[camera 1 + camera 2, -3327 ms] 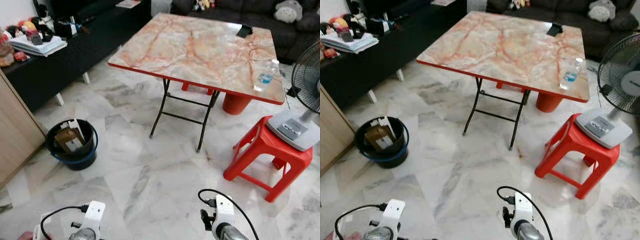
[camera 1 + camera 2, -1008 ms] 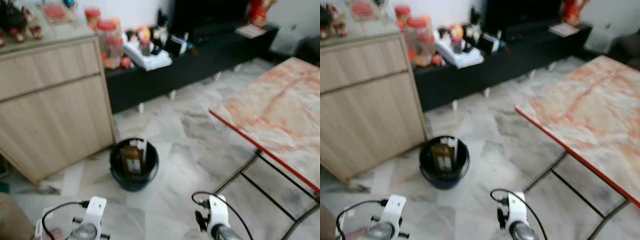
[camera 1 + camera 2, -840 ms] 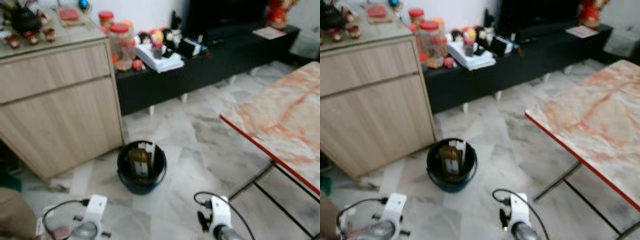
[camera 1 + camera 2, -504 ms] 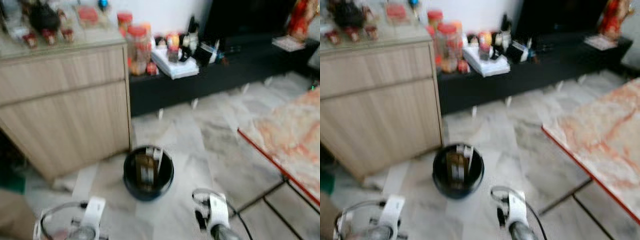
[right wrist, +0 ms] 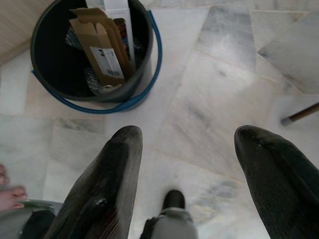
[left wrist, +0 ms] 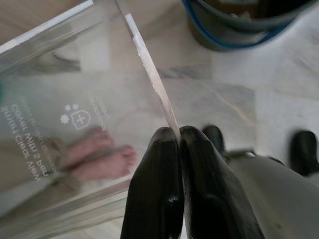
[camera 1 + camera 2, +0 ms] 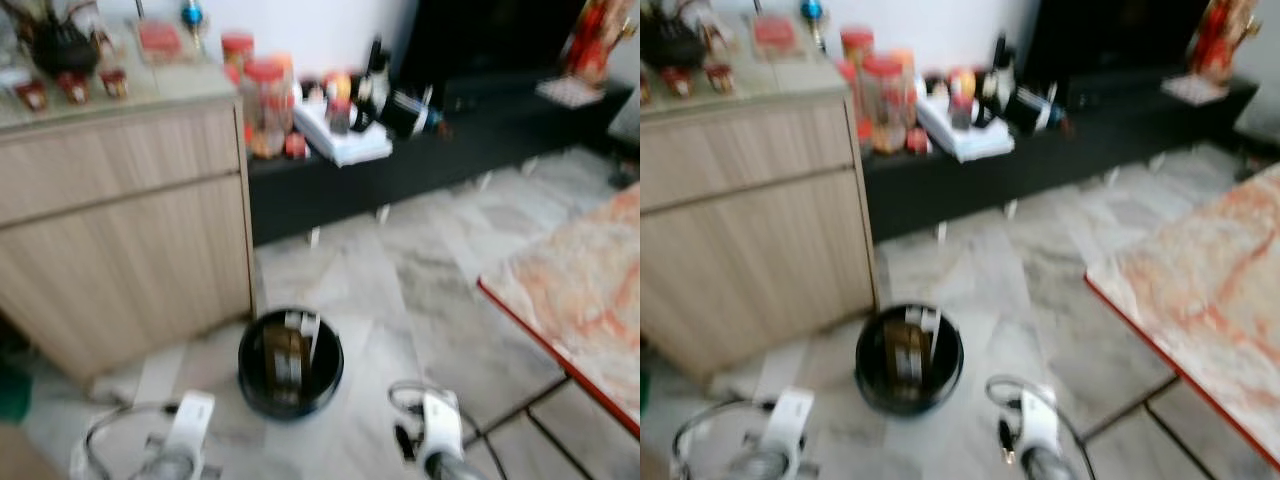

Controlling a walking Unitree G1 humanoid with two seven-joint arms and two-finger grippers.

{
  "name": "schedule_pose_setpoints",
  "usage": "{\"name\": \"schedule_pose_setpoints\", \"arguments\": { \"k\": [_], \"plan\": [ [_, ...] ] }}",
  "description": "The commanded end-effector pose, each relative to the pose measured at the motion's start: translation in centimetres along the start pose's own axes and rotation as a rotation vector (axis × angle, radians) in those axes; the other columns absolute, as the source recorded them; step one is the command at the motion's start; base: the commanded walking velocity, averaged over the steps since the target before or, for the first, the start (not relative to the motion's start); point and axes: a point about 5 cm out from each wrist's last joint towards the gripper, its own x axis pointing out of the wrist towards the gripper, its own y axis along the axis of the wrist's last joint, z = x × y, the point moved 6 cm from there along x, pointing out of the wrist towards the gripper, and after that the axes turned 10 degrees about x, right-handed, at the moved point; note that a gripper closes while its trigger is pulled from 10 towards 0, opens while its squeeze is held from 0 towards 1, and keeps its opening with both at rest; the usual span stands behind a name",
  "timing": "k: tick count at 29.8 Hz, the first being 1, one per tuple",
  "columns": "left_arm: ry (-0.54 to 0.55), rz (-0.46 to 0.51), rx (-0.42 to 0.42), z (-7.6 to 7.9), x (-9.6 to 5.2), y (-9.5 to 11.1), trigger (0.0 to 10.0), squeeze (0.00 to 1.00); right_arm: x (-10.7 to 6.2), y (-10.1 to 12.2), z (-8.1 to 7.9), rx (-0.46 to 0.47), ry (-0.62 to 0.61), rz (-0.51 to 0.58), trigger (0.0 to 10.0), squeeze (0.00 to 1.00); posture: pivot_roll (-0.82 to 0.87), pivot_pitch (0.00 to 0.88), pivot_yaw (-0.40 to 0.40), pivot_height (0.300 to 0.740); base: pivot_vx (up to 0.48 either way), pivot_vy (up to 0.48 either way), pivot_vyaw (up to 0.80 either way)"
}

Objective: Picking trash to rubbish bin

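A black rubbish bin (image 7: 250,385) with a blue handle stands on the marble floor just ahead of me, beside a wooden cabinet. Cardboard (image 5: 102,50) and other scraps lie inside it. My left gripper (image 6: 179,132) is shut on the edge of a clear plastic package (image 6: 75,114) with white print, held low with the bin (image 6: 239,30) a short way beyond. My right gripper (image 5: 188,133) is open and holds nothing, hanging above the floor with the bin (image 5: 145,30) just ahead of its fingers.
The wooden cabinet (image 7: 120,220) with a teapot and small red cups on top stands at the left. A black low bench (image 7: 450,140) runs along the back. A marble-patterned folding table (image 7: 580,310) with a red rim is at the right. A person's bare foot (image 5: 7,191) is close by on the floor.
The camera has swung left and moved in, so the bin now sits nearer and more central. The left gripper keeps the plastic package and the right stays open.
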Motion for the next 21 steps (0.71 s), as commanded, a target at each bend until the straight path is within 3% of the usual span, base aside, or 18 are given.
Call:
{"name": "schedule_pose_setpoints", "arguments": {
  "k": [1, 16, 21],
  "plan": [
    [-0.027, -0.001, 0.009, 1.19, 0.02, 0.06, 10.0, 0.0, -0.24, -0.02, 1.61, 0.006, -0.037, -0.001, 10.0, 0.0, 0.1, 0.075, -0.075, 0.74, 0.36, 0.0, 0.0],
    [-0.026, 0.0, 0.011, 1.15, 0.02, 0.08, 10.0, 0.0, -0.22, -0.11, 1.34, -0.003, -0.025, -0.004, 10.0, 0.0, 0.1, 0.077, -0.074, 0.74, 0.358, 0.0, 0.0],
    [-0.026, -0.001, 0.012, 1.13, 0.02, 0.08, 10.0, 0.0, -0.2, -0.04, 1.18, -0.006, -0.018, 0.0, 10.0, 0.0, 0.11, 0.077, -0.073, 0.74, 0.357, 0.0, 0.8]
  ]
}}
